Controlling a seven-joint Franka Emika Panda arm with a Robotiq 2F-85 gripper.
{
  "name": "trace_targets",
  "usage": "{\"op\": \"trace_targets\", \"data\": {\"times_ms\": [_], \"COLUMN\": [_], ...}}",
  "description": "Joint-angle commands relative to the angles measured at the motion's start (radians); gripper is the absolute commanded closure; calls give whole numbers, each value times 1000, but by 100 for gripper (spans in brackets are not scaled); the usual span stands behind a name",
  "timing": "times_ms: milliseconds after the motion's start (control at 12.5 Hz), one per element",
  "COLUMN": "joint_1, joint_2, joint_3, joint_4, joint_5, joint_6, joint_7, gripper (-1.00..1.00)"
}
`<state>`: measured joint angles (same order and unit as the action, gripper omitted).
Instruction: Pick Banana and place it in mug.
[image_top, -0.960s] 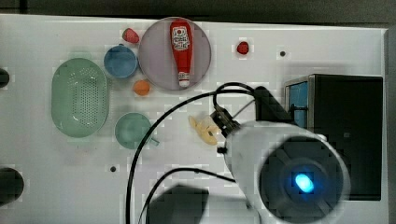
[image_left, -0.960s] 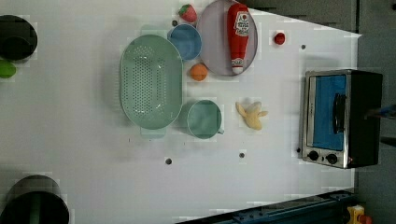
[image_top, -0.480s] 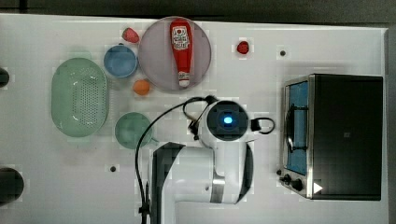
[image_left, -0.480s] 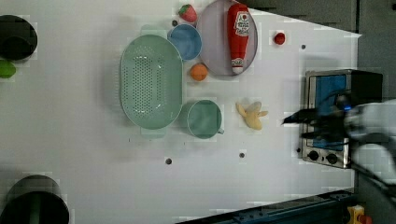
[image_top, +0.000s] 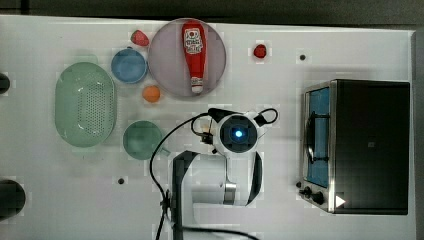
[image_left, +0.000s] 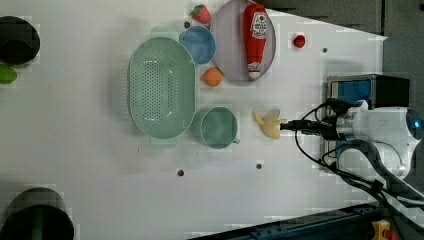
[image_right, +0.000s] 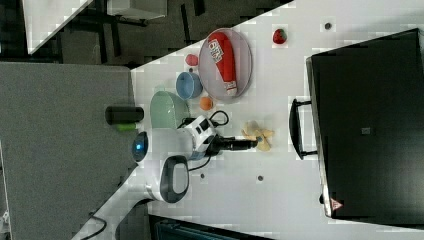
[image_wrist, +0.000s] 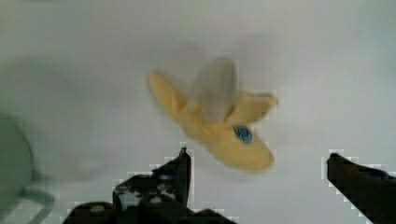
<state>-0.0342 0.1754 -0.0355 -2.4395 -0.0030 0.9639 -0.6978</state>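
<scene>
A white tabletop carried everything, matte and dotted with small dark holes. The banana lay flat on it, a pale yellow, glossy plastic fruit, half peeled, with curved flaps of peel fanning out and a small blue sticker on one of them. In the left view it sat at about three o'clock from the mug, near but not touching. The mug was round, teal-green and smooth, standing upright with its mouth open, ready to receive the fruit.

The tool hung over the banana with its dark fingers spread wide, one to each side of the fruit's thick end, pinching nothing. That straddle looked like the set-up for a grasp across the narrow width.

Beside the mug at nine o'clock in the left view stood a pale green oval colander, perforated all over. An orange ball lay at about twelve o'clock from the mug.
</scene>
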Motion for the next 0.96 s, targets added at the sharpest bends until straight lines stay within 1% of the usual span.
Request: {"op": "trace_targets", "data": {"times_ms": [80,240,480,560,640,800,960], "joint_1": [-3,-2,-1,-1,-1,0,-1], "joint_2": [67,127,184,193,195,183,164], "joint_3": [-14,-11,-5,2,2,4,3], "joint_4": [-12,-18,-17,-13,-19,-27,-28], "joint_5": [-10,-10,-10,-9,-8,-8,-6], "joint_6": [90,157,194,206,221,238,237], "joint_7": [-131,-131,-128,-129,-128,-128,-126], "gripper": [-100,-100,-100,-93,-65,-18,25]}}
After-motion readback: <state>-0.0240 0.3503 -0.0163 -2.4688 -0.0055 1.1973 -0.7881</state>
